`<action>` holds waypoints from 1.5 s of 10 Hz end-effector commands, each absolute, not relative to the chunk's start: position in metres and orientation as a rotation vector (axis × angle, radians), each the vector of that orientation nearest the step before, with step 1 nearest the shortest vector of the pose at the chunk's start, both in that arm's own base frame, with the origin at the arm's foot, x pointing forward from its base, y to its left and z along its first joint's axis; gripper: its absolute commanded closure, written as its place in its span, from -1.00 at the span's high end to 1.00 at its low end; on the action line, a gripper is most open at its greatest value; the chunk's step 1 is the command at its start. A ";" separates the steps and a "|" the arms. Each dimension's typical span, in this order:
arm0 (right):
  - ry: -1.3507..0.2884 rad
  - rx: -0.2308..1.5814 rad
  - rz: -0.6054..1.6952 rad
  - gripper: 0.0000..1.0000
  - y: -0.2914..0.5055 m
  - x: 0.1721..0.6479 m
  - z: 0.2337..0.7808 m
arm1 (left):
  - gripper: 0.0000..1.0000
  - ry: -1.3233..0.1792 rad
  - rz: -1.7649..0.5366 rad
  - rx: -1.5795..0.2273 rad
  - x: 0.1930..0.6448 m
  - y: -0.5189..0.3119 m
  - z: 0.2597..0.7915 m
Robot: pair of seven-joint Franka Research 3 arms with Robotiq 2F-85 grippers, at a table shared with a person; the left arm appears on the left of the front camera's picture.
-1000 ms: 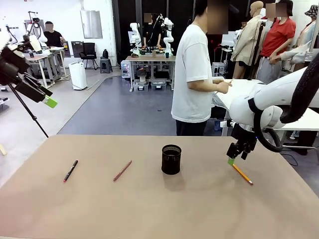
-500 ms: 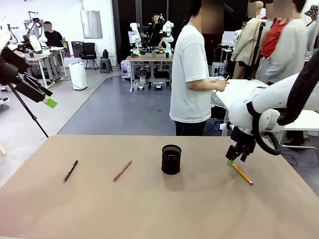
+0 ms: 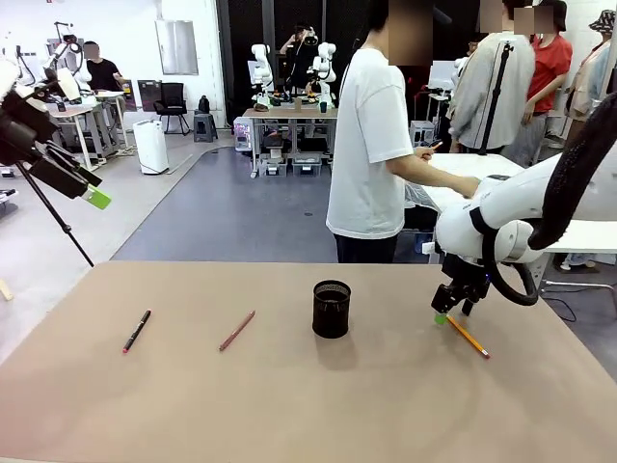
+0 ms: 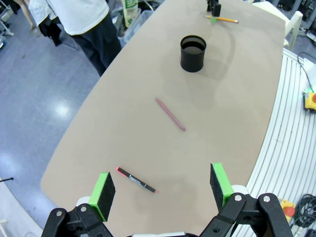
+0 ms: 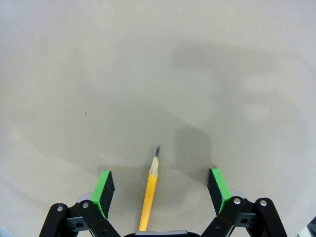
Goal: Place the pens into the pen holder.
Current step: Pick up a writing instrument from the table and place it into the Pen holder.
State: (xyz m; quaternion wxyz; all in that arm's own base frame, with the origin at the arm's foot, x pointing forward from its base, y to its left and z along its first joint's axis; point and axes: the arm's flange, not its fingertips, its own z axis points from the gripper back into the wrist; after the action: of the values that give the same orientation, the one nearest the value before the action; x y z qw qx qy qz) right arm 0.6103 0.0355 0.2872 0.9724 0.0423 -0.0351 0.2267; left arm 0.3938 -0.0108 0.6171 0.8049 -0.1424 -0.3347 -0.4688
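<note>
Clock is read on the front view, 12 = far edge.

Right hand (image 3: 445, 313): jaws wide, nothing gripped. It sits low over the worktop (image 3: 308, 415) at about 3 o'clock from the pen holder (image 3: 331, 309), right at the far end of the orange-yellow pencil (image 3: 469, 337). In the right wrist view the pencil runs up from 6 o'clock, dark tip pointing to 12, and lies flat between the two green pads without touching either, slightly nearer the left-hand pad. Can't tell whether the fingertips touch the worktop.

Left hand (image 3: 89, 188): jaws wide, empty, held high off the worktop at the 9 to 10 o'clock edge of the picture. Its wrist camera looks down the length of the worktop.

Pens: all three lie flat on the worktop, outside the holder.
- reddish-pink pen (image 3: 236, 331): about 8 o'clock from the holder, near it, lying diagonally.
- black pen with red ends (image 3: 136, 331): farther out toward 9 o'clock, well apart from the holder. In the left wrist view it lies far below, between that hand's pads.
- pencil: 4 o'clock from the holder, well apart from it.

Pen holder stands upright near mid-worktop. A person in a white T-shirt (image 3: 371, 145) stands beyond the far edge at 12 o'clock, side-on to the worktop.
</note>
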 end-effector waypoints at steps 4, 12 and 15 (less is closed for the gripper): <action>-0.049 0.018 0.473 0.86 0.052 0.617 0.287 | 1.00 -0.720 -1.005 -0.310 0.394 -0.010 0.618; 0.014 -0.052 0.480 -1.00 0.066 0.600 0.289 | 1.00 -0.720 -1.005 -0.310 0.394 -0.010 0.618; 0.005 0.036 0.538 -1.00 0.072 0.597 0.294 | 1.00 -0.720 -1.005 -0.310 0.394 -0.010 0.618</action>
State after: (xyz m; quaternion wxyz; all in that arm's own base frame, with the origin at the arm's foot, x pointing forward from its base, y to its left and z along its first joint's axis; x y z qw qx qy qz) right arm 0.6042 0.0711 0.2985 0.9671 -0.0049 -0.0048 0.2543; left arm 0.3938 -0.0108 0.6171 0.8049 -0.1424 -0.3347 -0.4688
